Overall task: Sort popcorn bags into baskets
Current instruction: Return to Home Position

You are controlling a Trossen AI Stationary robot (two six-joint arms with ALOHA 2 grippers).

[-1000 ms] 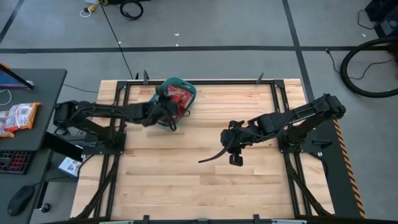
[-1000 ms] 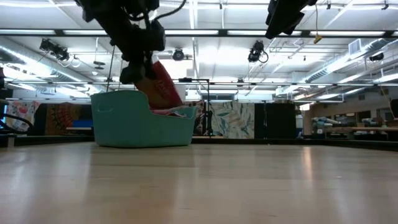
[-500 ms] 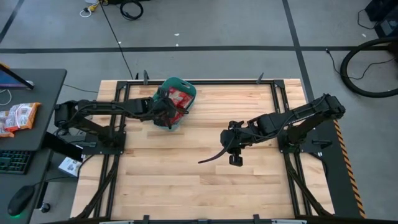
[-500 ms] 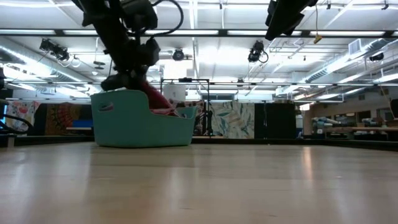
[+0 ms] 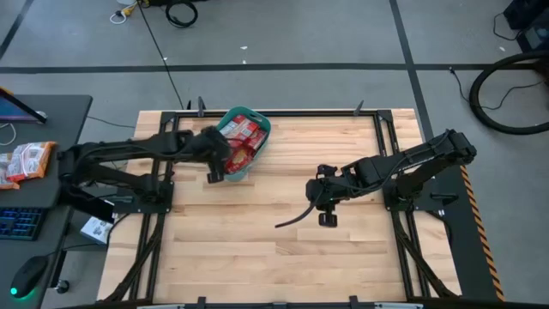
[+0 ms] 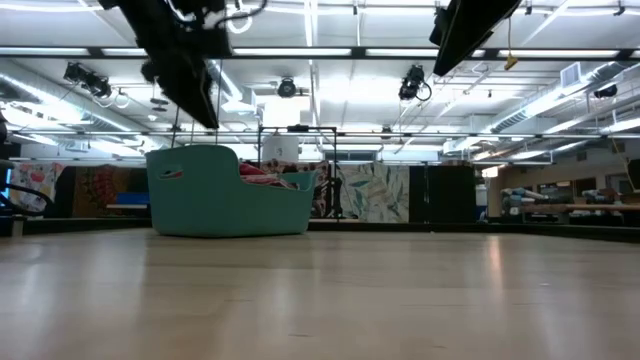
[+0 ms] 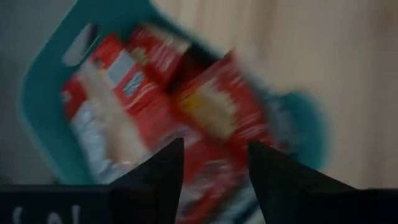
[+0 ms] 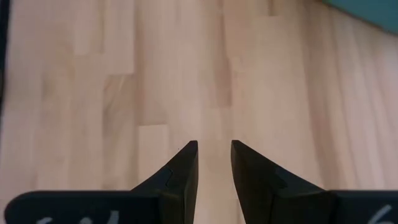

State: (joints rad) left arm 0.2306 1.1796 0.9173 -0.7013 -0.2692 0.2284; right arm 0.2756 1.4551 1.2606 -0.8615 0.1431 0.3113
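The teal basket point(image 5: 243, 111) stands at the table's far left; in the low view its wall point(image 6: 200, 200) rests on the wood. Several red popcorn bags point(image 5: 243, 142) lie piled inside it, and their tops peek over the low side of the rim point(image 6: 262, 173). My left gripper point(image 7: 214, 158) is open, raised above the basket's near left side point(image 5: 216, 167), with the bags point(image 7: 155, 93) showing below it and nothing between its fingers. My right gripper point(image 8: 214, 155) hovers over bare wood right of the table's middle point(image 5: 324, 210), its fingers a little apart and empty.
A dark cable point(image 5: 292, 219) trails from the right arm over the table's middle. On a desk off the table's left edge lie orange-and-white snack packets point(image 5: 26, 159) and a keyboard point(image 5: 19, 223). Bare wood point(image 5: 257, 249) fills the near half of the table.
My left gripper held a red popcorn bag tilted over the basket, lowered it in and let go. The bag now lies in the basket with the others. The gripper has since drawn back toward the table's near edge.
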